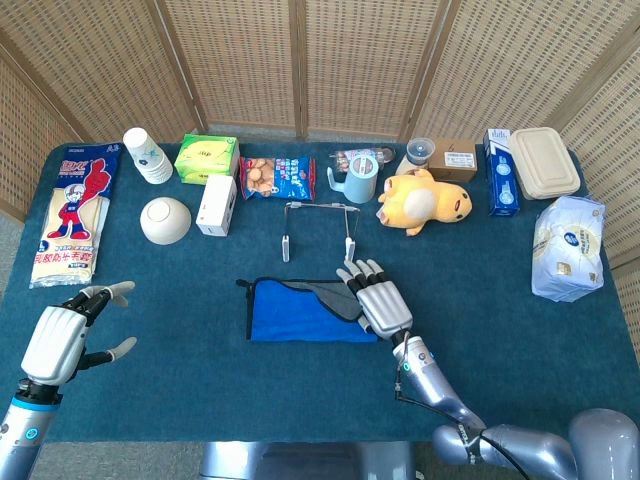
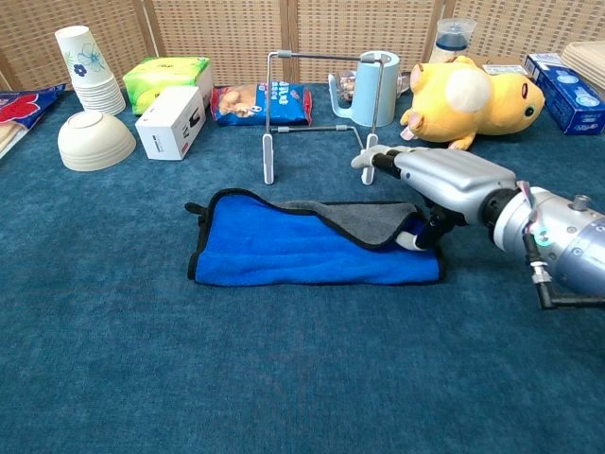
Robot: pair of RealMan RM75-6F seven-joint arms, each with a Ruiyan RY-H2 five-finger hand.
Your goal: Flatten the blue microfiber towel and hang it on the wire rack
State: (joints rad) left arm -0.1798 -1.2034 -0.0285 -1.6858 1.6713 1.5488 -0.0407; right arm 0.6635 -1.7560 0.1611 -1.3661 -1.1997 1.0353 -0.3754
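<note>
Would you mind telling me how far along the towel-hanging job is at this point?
Nothing looks finished: the blue microfiber towel lies on the table, folded, with a grey flap turned over its top edge. In hand: the right hand is at the towel's right end, thumb at the flap; a grip isn't clear. The left hand hovers open, away. Left: flattening, then hanging on the bare wire rack.

a folding screen [image 1: 350, 60] of woven wicker panels in wooden frames stands behind the table [image 1: 200, 380], which is covered in dark teal carpet-like cloth. daylight seems to fall evenly. grey floor [image 1: 10, 240] shows at the left edge.
</note>
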